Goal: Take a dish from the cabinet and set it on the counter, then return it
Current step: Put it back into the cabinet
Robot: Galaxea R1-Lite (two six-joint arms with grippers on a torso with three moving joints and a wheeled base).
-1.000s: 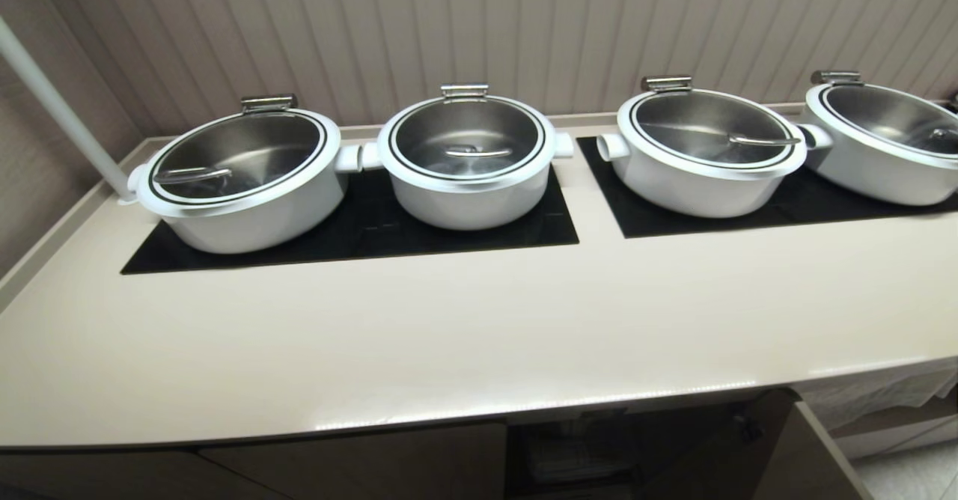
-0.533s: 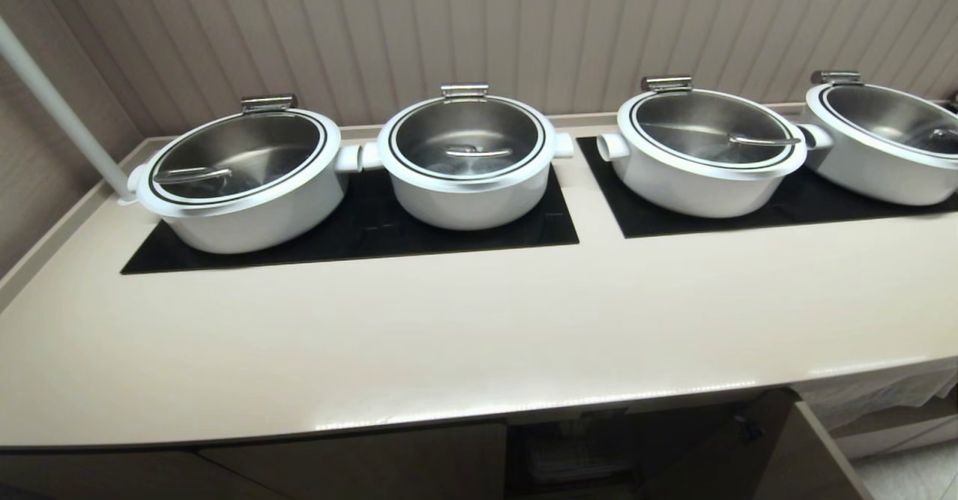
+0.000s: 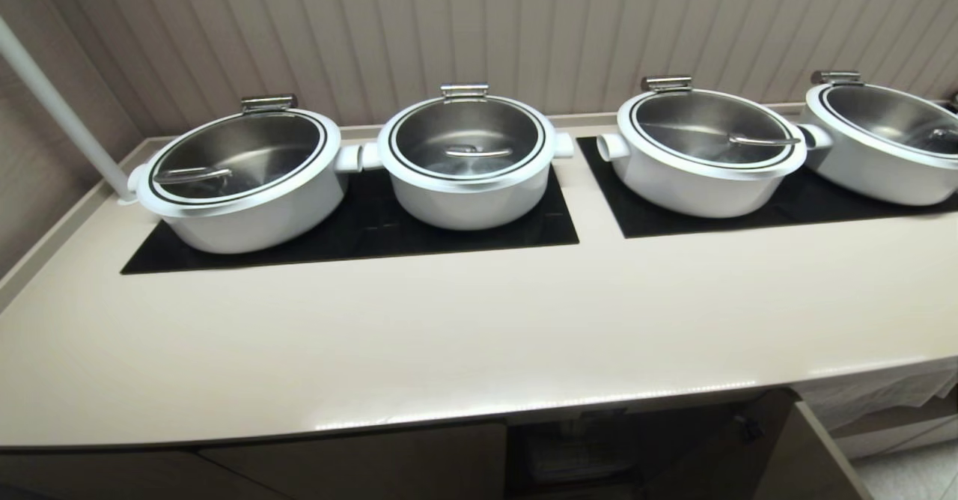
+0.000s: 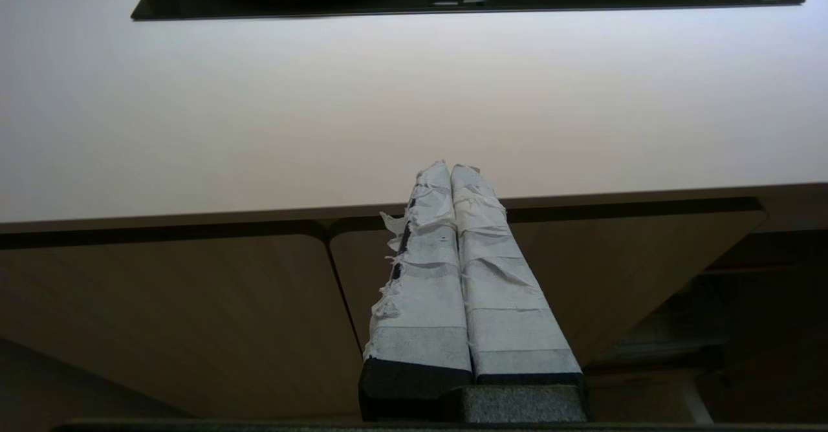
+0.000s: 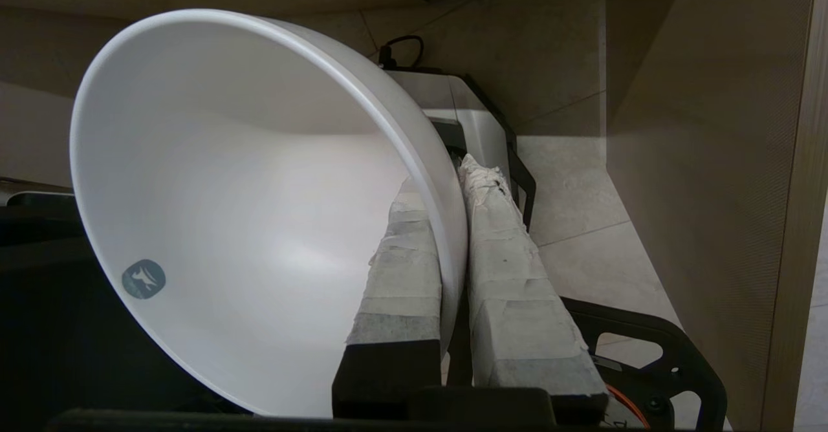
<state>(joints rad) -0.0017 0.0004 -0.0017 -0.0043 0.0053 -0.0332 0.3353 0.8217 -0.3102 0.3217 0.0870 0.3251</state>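
In the right wrist view the right claw is clenched on the rim of the white bowl: one taped finger lies against the inside of the bowl, the other against its outer wall, with the rim pinched between them. The bowl is tipped on its side, its open mouth turned toward the camera, a small grey round sticker low on its inner wall. Just past the claw a black frame curves under the fingers, and beyond it lie pale floor tiles. An open cabinet door stands close on the outer-finger side of the claw, leaving only a narrow lane between the door and the bowl's rim. In the left wrist view the left claw is clenched with nothing between its taped fingers, hanging in front of the closed cabinet doors, its tips level with the front edge of the surface. In the head view neither claw shows; the front half of the surface is bare cream from edge to edge, and below its front lip the cabinet stands open at the right. Farther back two black glass panels carry four white lidded pots in a row against the ribbed wall.
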